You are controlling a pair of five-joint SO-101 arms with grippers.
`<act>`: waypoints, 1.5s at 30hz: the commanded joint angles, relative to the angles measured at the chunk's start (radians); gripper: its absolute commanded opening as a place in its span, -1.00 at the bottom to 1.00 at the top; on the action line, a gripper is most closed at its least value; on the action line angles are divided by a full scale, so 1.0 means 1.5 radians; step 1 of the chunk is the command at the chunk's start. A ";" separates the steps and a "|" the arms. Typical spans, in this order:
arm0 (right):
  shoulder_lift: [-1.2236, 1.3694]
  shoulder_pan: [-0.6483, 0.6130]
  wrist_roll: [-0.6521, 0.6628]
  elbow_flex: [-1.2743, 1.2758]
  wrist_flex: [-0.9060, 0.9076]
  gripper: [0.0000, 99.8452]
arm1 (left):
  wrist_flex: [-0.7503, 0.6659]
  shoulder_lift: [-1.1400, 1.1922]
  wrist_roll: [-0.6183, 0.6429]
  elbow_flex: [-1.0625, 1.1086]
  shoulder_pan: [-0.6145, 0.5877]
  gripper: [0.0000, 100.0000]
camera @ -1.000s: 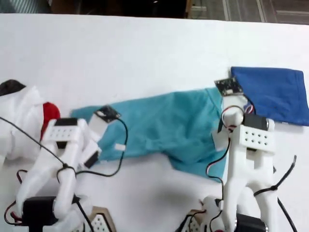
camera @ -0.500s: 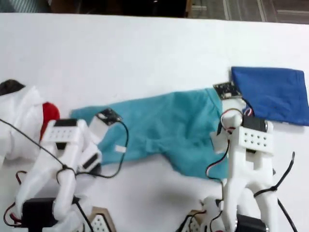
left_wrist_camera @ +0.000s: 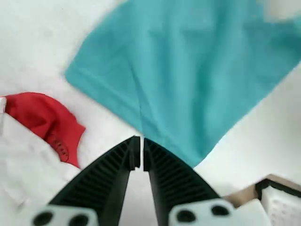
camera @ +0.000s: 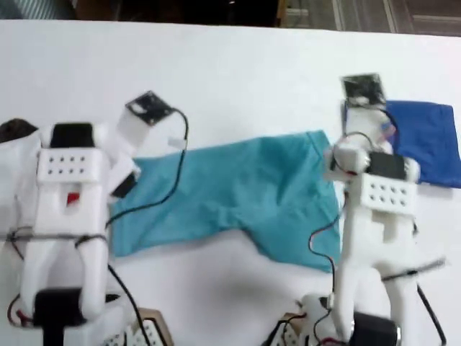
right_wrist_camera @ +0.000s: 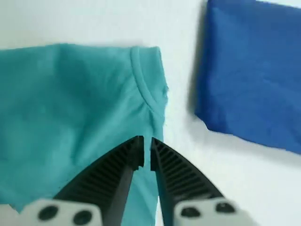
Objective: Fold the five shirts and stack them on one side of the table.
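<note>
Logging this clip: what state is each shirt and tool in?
Teal shirt: spread out on the table, rumpled.
Blue shirt: folded, lying flat.
Red shirt: crumpled.
White shirt: crumpled, against the red one.
Left tool: shut, empty.
Right tool: shut, empty.

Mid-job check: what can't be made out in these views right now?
1. High view: the left arm covers much of the clothes pile, so its shirt count is unclear.
2. High view: the blue shirt runs off the frame edge; the right arm hides its inner side.
3. Wrist views: whether the left gripper or right gripper touches the teal shirt cannot be told.
</note>
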 commanded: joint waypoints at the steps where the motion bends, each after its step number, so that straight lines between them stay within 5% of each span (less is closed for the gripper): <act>1: 0.098 -0.065 -0.009 -0.074 -0.053 -0.96 | -0.073 0.105 0.059 -0.036 0.003 -0.95; 11: 0.460 -0.083 -0.011 -0.292 -0.079 -0.96 | -0.137 0.457 0.222 -0.239 0.001 -0.95; 27: 0.587 -0.026 -0.010 -0.398 -0.078 -0.96 | 0.141 0.877 0.242 -0.899 -0.052 -0.95; 36: 0.580 -0.033 -0.010 -0.454 -0.078 -0.96 | 0.120 0.898 0.241 -0.959 -0.062 -0.95; 45: 0.480 -0.037 -0.037 -0.468 0.047 -0.96 | 0.144 0.771 0.226 -1.036 -0.073 -0.95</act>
